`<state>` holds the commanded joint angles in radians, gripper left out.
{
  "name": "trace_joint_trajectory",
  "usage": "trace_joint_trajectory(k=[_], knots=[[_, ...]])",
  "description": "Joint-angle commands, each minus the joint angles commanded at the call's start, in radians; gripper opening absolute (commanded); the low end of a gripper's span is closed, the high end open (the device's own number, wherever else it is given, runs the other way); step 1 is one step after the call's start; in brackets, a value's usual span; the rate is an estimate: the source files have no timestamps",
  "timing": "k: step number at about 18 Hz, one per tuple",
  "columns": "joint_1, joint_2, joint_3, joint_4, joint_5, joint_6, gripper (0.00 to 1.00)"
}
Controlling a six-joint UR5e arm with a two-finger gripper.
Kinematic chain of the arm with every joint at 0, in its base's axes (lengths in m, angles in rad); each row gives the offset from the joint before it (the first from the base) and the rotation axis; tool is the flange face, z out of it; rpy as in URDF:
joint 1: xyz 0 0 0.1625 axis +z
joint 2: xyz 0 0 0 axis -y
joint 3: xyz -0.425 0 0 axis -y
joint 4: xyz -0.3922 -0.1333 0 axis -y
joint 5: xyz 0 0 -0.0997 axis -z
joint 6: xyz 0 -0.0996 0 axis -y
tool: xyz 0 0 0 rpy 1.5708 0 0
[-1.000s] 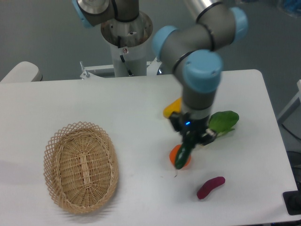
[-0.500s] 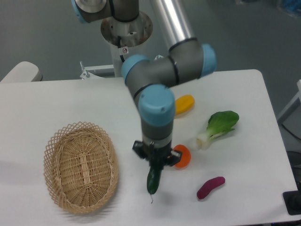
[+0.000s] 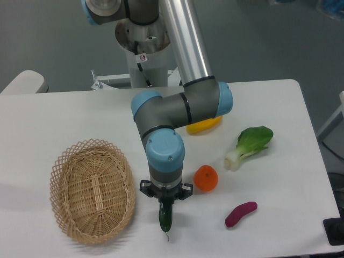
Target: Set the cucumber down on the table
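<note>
The cucumber [image 3: 165,217] is dark green and glossy. It is held nearly level in my gripper [image 3: 165,205], thin stem tip pointing toward the front edge of the white table [image 3: 70,118]. The gripper is shut on its other end. It sits near the table's front edge, just right of the wicker basket and left of the orange. I cannot tell whether the stem tip touches the table.
An oval wicker basket [image 3: 92,191] stands at the front left. An orange [image 3: 206,178], a purple sweet potato [image 3: 240,213], a bok choy [image 3: 249,144] and a yellow item [image 3: 204,125] partly behind the arm lie to the right.
The gripper with the cucumber has moved left and toward the front edge, away from the orange and closer to the basket. The other objects have not moved.
</note>
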<state>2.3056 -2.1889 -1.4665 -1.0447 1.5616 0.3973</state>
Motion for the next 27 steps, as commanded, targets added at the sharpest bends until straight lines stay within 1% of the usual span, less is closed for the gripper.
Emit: trace_joint_trajectory(k=[5, 8, 9, 10, 11, 12, 13, 15, 20, 24, 25, 27], knots=[[-0.012, -0.023, -0.008, 0.026, 0.021, 0.006, 0.31], [-0.012, -0.028, -0.008, 0.035, 0.028, 0.006, 0.36], [-0.012, -0.026, -0.008, 0.035, 0.028, 0.008, 0.39], [-0.012, -0.026, -0.008, 0.035, 0.028, 0.009, 0.45], [-0.012, -0.025, -0.006, 0.035, 0.029, 0.011, 0.54], [-0.012, -0.020, -0.005, 0.035, 0.029, 0.012, 0.71], [-0.012, -0.017, 0.001, 0.035, 0.038, 0.012, 0.99], [-0.012, -0.002, 0.015, 0.031, 0.058, 0.014, 1.00], [0.015, 0.055, 0.061, 0.023, 0.049, 0.012, 1.00], [0.043, 0.078, 0.101, 0.025, 0.054, 0.018, 1.00], [0.052, 0.087, 0.109, 0.026, 0.058, 0.038, 1.00], [0.069, 0.107, 0.110, 0.023, 0.061, 0.136, 1.00]])
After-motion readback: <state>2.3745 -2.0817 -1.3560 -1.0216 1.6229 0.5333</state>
